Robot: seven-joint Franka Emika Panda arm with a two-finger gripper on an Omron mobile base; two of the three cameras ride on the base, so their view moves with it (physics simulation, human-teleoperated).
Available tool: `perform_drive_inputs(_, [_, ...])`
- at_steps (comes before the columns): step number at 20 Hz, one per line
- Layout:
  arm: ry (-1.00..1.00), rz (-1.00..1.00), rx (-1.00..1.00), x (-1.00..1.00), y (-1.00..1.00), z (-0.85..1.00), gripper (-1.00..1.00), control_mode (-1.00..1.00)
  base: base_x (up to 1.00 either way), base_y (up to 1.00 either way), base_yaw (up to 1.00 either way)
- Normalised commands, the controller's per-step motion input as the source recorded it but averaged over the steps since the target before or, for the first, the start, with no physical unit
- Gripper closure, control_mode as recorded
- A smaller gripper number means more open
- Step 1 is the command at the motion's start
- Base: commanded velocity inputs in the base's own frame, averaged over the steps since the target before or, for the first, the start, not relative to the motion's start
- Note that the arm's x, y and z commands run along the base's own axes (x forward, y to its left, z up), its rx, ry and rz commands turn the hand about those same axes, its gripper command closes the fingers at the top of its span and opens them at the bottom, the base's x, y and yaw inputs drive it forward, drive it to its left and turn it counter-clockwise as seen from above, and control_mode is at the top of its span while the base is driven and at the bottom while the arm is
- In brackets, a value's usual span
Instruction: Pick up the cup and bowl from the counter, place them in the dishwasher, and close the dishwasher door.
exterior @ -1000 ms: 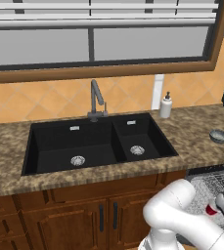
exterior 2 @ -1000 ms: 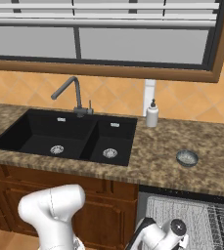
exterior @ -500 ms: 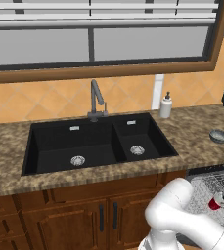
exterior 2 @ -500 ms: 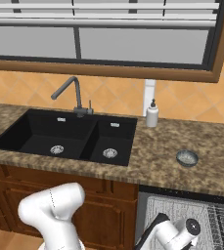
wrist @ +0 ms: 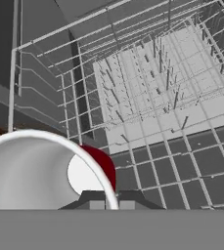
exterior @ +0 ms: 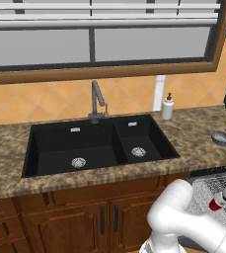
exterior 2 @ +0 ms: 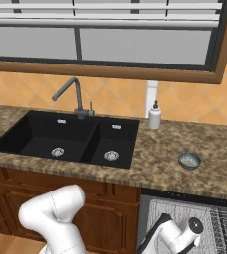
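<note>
Left base view: the red cup [exterior: 215, 204] sits at four o'clock, low over the dishwasher's wire rack [exterior: 207, 190], while the grey-blue bowl [exterior: 221, 138] rests on the granite surface [exterior: 193, 136] at three o'clock, well right of the soap bottle [exterior: 167, 107] and the black sink [exterior: 97, 143]. Right base view: the bowl sits at three o'clock on the surface, above the open dishwasher [exterior 2: 184, 218]. Hand view: the hand [wrist: 111, 201] is clamped tight on the cup's white rim at seven o'clock, rack tines spread beyond.
</note>
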Motion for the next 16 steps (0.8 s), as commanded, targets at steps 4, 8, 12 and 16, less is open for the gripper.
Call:
perform_drive_inputs(4, [0.0, 0.0, 0.0, 0.04, 0.0, -0.55, 1.0, -1.0, 0.0, 0.0, 0.0])
perform_drive_inputs(8, [0.0, 0.0, -0.01, 0.0, 0.0, -0.56, 1.0, -1.0, 0.0, 0.0, 0.0])
perform_drive_inputs(12, [0.0, 0.0, -0.02, 0.0, 0.0, -0.4, 1.0, -1.0, 0.0, 0.0, 0.0])
perform_drive_inputs(16, [0.0, 0.0, -0.01, 0.01, 0.0, -0.23, 1.0, -1.0, 0.0, 0.0, 0.0])
